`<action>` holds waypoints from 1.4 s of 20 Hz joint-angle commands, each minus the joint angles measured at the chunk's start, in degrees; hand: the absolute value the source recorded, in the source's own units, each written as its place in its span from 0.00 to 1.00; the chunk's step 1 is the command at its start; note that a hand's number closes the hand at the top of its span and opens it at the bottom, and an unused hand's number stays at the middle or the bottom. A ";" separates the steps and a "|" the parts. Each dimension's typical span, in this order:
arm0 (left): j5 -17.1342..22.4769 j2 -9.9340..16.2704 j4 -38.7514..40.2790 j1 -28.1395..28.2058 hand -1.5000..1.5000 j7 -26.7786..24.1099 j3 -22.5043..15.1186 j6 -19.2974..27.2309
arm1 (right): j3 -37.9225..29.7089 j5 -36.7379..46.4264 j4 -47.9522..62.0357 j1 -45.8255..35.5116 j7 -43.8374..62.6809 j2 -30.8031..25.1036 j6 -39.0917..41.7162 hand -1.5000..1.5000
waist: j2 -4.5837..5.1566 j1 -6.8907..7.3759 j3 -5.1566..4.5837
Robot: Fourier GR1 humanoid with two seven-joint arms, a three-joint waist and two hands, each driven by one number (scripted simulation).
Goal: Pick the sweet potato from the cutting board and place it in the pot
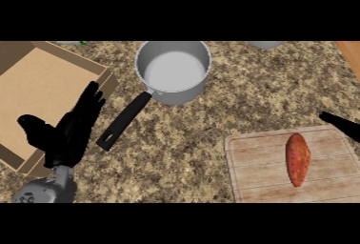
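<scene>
At four o'clock on the speckled counter (211,128) you find the wooden cutting board (260,176), its grain lines running side to side. On that board, toward its right half, lies the sweet potato (297,158), an orange-red tapered root set lengthwise from twelve to six o'clock, resting flat and touched by neither hand. At twelve o'clock you see the pot (173,70), a grey metal vessel standing upright with its mouth showing a bare pale floor; its black handle (125,121) runs down toward seven o'clock and ends on the counter, well apart from the board. At nine o'clock your left hand (67,136) stands above the edge of a shallow cardboard tray (42,90), fingers straight and spread upward, thumb out toward the left, holding nothing; its grey forearm (48,188) enters from the lower edge. At three o'clock only a dark tip of your right hand (341,126) shows at the frame's edge, just above the board's upper right corner; you cannot tell how its fingers are set.
</scene>
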 commanded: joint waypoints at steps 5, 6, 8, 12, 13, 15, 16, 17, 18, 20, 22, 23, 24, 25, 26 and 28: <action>-1.88 -2.56 0.23 1.80 0.50 -0.65 0.84 -1.26 | 2.76 6.95 0.76 -1.99 5.57 5.93 2.01 0.00 | 0.02 0.12 0.00; -2.79 -2.49 -2.35 1.38 0.50 0.93 -0.33 -0.66 | 3.38 5.06 -0.45 -4.60 11.38 5.89 3.78 0.00 | 0.01 0.24 -0.01; -1.77 -1.73 -0.53 1.24 0.50 0.40 1.75 -2.76 | 2.42 9.51 6.42 -5.55 4.54 5.22 3.27 0.00 | 0.06 0.27 0.01; -3.54 -3.11 -2.89 1.61 0.50 2.27 1.49 -2.04 | 6.75 16.94 8.16 -5.19 2.53 9.61 0.23 0.00 | 0.02 0.21 0.01; -2.42 -3.48 -0.36 0.13 0.50 1.34 2.53 -2.92 | 7.41 18.75 11.96 -6.95 -1.00 9.49 -0.95 0.00 | 0.06 0.25 0.01; -1.54 -2.03 2.19 -2.63 0.50 1.76 5.30 -4.38 | 8.63 20.15 9.94 -5.04 -0.42 9.81 -0.18 0.00 | 0.07 0.08 0.01; -3.33 -4.18 5.24 -5.51 0.50 0.61 4.30 -2.56 | 8.12 19.31 6.90 -3.71 0.92 9.72 1.45 0.00 | 0.06 -0.14 0.00; -3.93 -3.50 -3.74 -0.28 0.50 5.19 2.25 -1.84 | 10.09 22.55 9.05 -3.53 -0.72 9.72 -0.08 0.00 | 0.00 0.21 0.02; -3.82 -4.89 -1.53 0.78 0.50 0.83 1.91 -2.32 | 12.97 25.83 12.60 -4.33 -1.12 11.40 -2.87 0.00 | 0.06 0.34 0.02; -6.34 -6.58 1.15 -0.27 0.50 -0.04 0.15 -1.57 | 10.65 25.19 14.43 -6.16 0.35 11.38 -0.92 0.00 | 0.07 0.20 0.01; -2.79 -3.71 -1.66 -0.82 0.50 3.38 4.43 -3.94 | 11.76 28.32 17.76 -6.22 -2.90 10.88 -2.12 0.00 | 0.06 0.30 0.02; -2.75 -3.48 -0.30 1.30 0.50 0.40 4.65 -5.64 | 11.02 26.22 12.87 -6.41 2.31 11.79 2.55 0.00 | 0.02 0.18 -0.01; -3.15 -3.58 -0.67 -0.56 0.50 2.09 4.57 -5.62 | 9.15 27.00 18.72 -8.78 -3.23 9.83 1.56 0.00 | 0.06 0.24 0.01; -4.22 -4.81 -6.39 2.17 0.50 6.04 2.99 -2.82 | 10.66 28.18 12.58 -3.02 -1.00 10.95 0.97 0.00 | -0.04 0.12 0.01; -4.24 -4.94 0.83 -1.14 0.50 1.46 4.77 -4.21 | 12.45 29.86 18.50 -8.05 -2.10 12.40 0.54 0.00 | 0.07 0.20 0.01; -3.89 -4.76 0.18 -1.17 0.50 1.98 5.46 -5.38 | 10.50 30.57 22.90 -10.48 -5.16 12.17 0.10 0.00 | 0.07 0.23 0.01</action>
